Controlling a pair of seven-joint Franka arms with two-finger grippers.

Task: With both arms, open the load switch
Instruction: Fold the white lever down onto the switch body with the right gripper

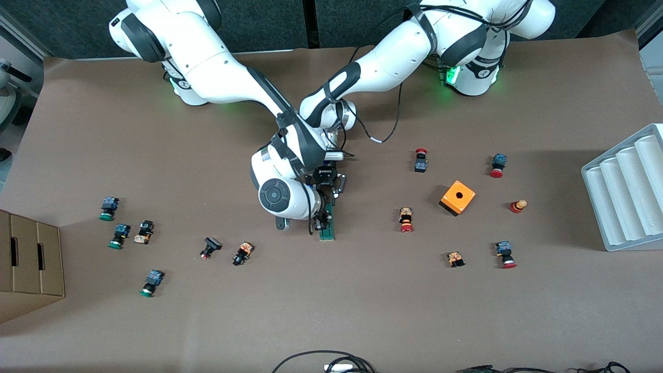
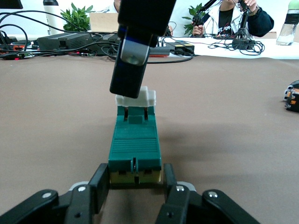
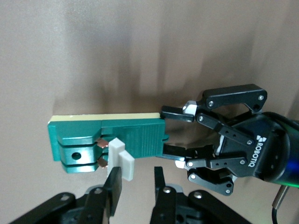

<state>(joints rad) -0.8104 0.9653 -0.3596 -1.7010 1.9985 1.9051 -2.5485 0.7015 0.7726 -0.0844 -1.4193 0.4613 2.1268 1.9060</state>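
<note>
Load switch (image 1: pixel 327 228) lies mid-table, under both wrists. Left gripper (image 2: pixel 135 179) pinches its end away from the white piece (image 3: pixel 122 161); right gripper (image 3: pixel 135 186) is at that piece. Risk: thin hold slips off, or body twists in clamp.

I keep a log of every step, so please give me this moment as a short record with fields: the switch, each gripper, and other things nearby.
load switch: green block lying flat on the table, white piece at one end
left gripper: jaws shut on the load switch at the end away from the white piece
right gripper: jaws at the white piece, one finger touching it; grip not clear
nearby: orange box toward the left arm's end; push buttons scattered on the table
</note>
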